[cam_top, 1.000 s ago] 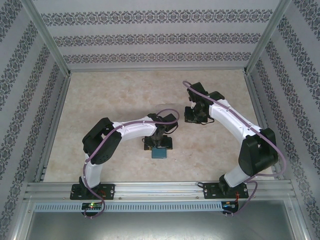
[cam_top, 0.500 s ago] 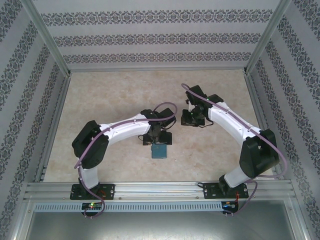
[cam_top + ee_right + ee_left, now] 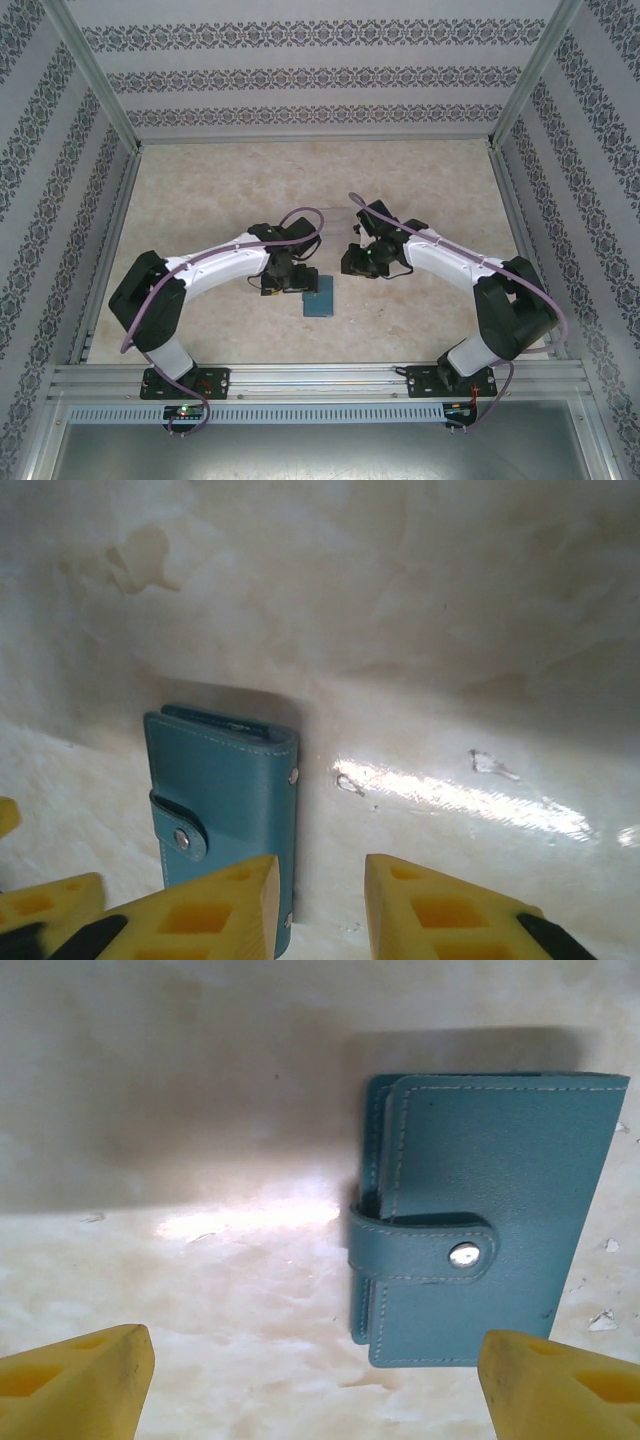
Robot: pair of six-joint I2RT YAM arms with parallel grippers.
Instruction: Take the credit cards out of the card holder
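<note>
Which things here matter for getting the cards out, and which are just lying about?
For the job:
- card holder, teal, folded shut, tab snapped
- left hand, open
- right hand, open

Just surroundings:
- table, marbled
- walls, patterned

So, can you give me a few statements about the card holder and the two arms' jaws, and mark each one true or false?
1. The card holder is closed, with its tab snapped shut. True.
2. The card holder is lifted off the table. False: it lies flat on the table.
3. The left jaws stand wide apart. True.
4. The right jaws grip the card holder. False: they hold nothing, and the holder lies to one side of them.
</note>
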